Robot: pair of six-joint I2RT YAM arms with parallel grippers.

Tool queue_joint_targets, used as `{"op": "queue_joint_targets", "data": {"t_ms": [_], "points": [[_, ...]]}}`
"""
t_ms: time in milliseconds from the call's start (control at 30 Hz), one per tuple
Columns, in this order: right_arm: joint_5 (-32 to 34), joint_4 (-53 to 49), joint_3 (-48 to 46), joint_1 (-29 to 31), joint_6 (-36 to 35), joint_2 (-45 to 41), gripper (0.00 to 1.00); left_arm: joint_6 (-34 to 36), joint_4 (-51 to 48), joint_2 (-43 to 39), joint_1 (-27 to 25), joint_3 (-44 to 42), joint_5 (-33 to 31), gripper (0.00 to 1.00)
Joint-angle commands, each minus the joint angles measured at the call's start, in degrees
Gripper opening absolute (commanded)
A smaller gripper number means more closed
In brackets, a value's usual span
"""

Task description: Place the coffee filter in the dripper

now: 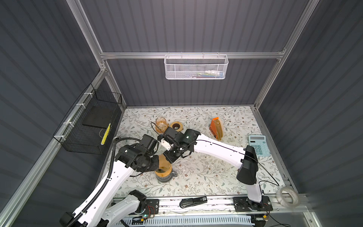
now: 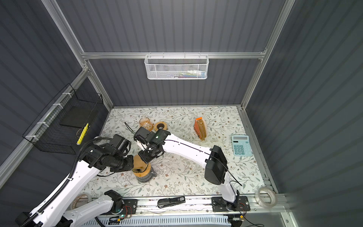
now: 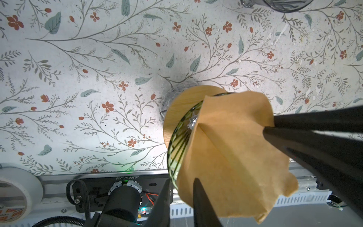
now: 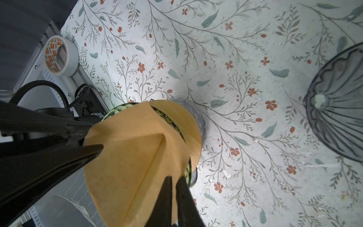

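The brown paper coffee filter (image 3: 231,153) is spread into a cone, and its point sits in the mouth of the dripper (image 3: 179,110). The dripper is ribbed glass with a round wooden collar (image 1: 164,174) and stands at the front left of the table. My left gripper (image 3: 182,179) is slightly open around one side of the filter's rim, one finger inside the cone and one outside. My right gripper (image 4: 174,177) pinches the opposite side of the coffee filter (image 4: 133,157). In both top views the wrists meet over the dripper and hide the fingertips.
A second ribbed glass vessel (image 1: 161,123) and a roll of tape (image 1: 176,125) lie behind the arms. An orange filter pack (image 1: 217,128) and a calculator (image 1: 259,145) are to the right. A stapler (image 1: 193,201) and a tape roll (image 1: 287,198) rest on the front rail.
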Motion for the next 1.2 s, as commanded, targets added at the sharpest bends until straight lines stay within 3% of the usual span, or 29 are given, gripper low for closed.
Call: {"op": "queue_joint_targets", "data": {"t_ms": [0,1167], "points": [[1.2,-1.4,1.9,0.5,-0.3,0.9,0.11,0.3,-1.6,-0.7,-0.3,-0.7,-0.5,0.23],[2.8,-2.6,3.5,0.9,-0.4,2.9,0.11,0.2,-1.5,-2.0,-0.3,-2.3,-2.1,0.25]]}}
